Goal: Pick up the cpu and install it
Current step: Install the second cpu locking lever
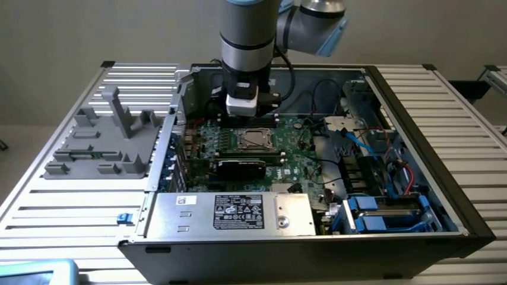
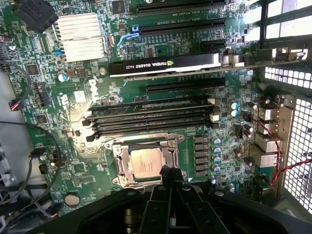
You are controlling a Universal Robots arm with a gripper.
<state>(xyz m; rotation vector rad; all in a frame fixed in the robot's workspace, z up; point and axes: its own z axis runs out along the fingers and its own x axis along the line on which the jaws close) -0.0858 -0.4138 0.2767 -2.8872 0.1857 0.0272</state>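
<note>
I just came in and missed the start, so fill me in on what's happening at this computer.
A single robot arm is working over an open computer case lying on a slatted table. Its end effector is shut and holds nothing, sitting just beside the socket on the motherboard. The cpu already lies flat inside the socket frame, whose retention bracket looks open around it. A grey parts fixture stands on the table beside the case.

The gripper [image 2: 171, 171] hid at most a corner of the cpu [image 2: 146, 162] in the wrist view. The arm [image 1: 247, 41] was cut off by the exterior view's top edge. Label print on the silver box [image 1: 237, 212] was too small to read.
</note>
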